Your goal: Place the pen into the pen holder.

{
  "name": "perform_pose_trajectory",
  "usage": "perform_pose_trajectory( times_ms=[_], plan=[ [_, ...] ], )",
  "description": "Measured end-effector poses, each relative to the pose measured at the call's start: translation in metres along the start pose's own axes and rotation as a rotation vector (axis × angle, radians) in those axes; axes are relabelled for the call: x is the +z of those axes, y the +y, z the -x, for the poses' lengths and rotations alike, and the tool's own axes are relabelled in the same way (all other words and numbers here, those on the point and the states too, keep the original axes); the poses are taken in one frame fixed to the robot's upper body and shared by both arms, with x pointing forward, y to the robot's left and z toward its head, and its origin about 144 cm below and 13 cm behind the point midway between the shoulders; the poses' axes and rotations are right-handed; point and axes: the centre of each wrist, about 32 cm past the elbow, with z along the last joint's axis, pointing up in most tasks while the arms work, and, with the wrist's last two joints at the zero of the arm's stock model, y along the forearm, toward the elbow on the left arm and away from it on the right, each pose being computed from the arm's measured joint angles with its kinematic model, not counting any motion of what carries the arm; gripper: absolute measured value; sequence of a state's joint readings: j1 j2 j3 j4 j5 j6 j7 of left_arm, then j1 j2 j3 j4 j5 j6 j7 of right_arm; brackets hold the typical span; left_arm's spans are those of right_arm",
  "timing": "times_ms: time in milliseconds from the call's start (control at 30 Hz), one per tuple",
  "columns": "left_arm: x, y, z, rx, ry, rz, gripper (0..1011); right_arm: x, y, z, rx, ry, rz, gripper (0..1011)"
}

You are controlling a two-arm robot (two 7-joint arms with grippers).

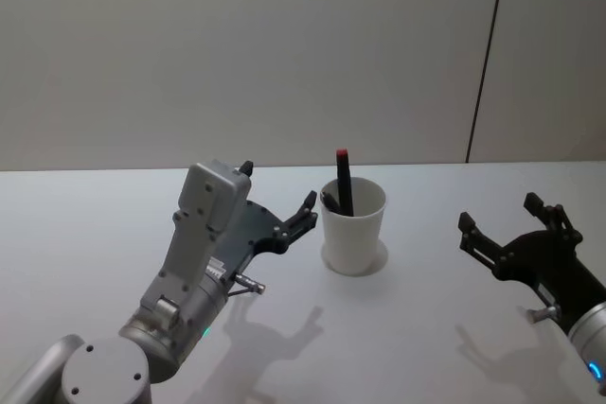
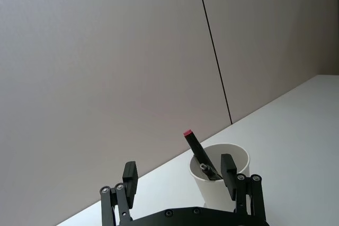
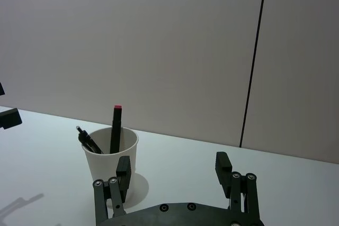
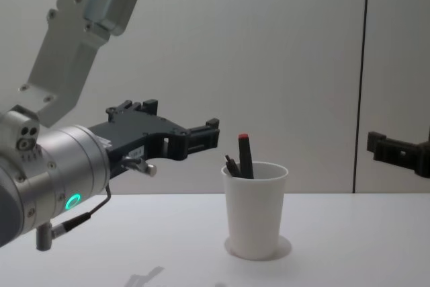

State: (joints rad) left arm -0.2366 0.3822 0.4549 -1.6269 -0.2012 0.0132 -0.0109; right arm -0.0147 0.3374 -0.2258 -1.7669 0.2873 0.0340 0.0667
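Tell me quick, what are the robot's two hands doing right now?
Left gripper: open, holding nothing, beside the pen holder.
Right gripper: open, holding nothing, off to the cup's other side.
The pen already stands in the cup.

I can read no words, numbers, labels or brand marks here; the cup (image 1: 354, 229) ahead of my grippers has a plain white side, with nothing printed.

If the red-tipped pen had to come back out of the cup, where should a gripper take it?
Grip the red-tipped pen on its upper shaft just below the red end, coming down from above. It stands nearly upright in the cup, and only that stretch clears the rim; a shorter dark pen leans beside it.
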Motion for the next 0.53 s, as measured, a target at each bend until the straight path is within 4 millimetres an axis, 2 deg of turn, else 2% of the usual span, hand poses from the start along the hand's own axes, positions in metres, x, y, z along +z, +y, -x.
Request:
perform_pose_trajectory(
  times_ms=[533],
  plan=[
    [0.0002,-0.0001,-0.0004,0.001,-0.001,0.0,1000,0.0,0.0,0.0,0.0,0.0,0.0,1002]
  ],
)
